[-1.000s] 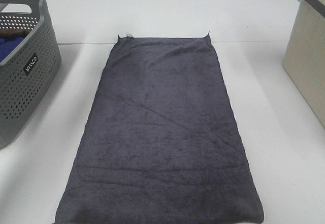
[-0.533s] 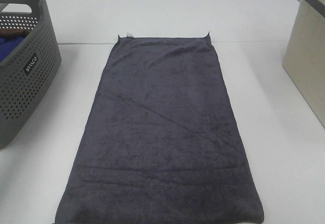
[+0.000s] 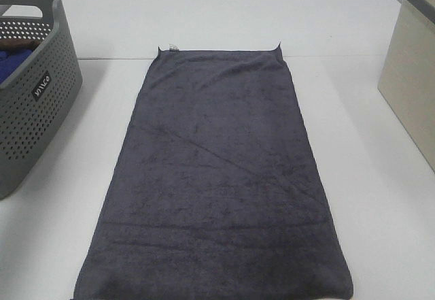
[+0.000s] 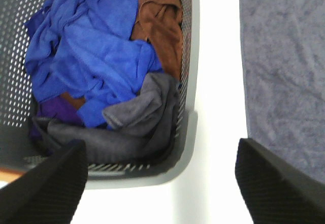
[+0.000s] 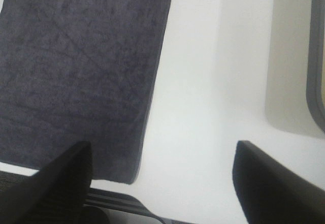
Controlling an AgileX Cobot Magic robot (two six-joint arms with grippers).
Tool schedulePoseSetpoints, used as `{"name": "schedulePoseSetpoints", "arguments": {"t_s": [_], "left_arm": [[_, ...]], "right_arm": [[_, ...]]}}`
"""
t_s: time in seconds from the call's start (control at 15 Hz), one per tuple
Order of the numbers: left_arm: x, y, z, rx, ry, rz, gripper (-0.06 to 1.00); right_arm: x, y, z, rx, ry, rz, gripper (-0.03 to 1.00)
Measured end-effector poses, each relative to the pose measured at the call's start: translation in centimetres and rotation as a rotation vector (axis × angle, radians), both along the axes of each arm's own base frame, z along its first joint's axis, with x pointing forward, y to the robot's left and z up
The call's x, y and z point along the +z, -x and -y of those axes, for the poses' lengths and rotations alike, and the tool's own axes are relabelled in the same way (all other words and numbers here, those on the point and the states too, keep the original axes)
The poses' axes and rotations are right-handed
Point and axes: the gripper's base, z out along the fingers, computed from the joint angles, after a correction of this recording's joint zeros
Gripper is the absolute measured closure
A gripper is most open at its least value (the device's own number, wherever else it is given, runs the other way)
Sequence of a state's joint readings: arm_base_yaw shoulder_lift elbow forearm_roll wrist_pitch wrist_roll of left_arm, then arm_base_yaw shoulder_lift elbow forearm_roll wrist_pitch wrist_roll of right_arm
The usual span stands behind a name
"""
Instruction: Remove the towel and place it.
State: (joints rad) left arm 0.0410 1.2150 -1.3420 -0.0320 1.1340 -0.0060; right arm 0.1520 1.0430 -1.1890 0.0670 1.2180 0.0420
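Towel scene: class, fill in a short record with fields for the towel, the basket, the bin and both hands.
towel: dark grey towel spread flat on the white table, small tag at a far corner
basket: grey perforated basket left of the towel, holding blue cloth, brown cloth and grey cloth
bin: beige bin at the right edge
left hand: left hand open, above the basket's edge, holding nothing
right hand: right hand open, over the table beside the towel, holding nothing
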Motion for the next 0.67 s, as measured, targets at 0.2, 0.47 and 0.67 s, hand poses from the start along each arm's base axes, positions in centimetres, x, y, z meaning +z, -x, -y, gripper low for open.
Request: {"name": "schedulePoseSetpoints", "arguments": {"t_s": [0.2,0.47,0.67], "left_arm": [[-1.9,7.5,-0.2,0.023,-0.058,0.031,0.19],[-4.1,16.0,-0.2,0.041,-0.105,0.178,0.19],[-5.7,21.5,0.0,0.050,-0.110,0.336,0.19]], "right_arm": [[-1.6,6.3,1.0,-0.004,-0.005,0.072,0.23],[-4.8,12.8,2.0,-0.004,-0.021,0.182,0.23],[-7.1,16.0,2.8,-0.015,-0.006,0.278,0.23]]}}
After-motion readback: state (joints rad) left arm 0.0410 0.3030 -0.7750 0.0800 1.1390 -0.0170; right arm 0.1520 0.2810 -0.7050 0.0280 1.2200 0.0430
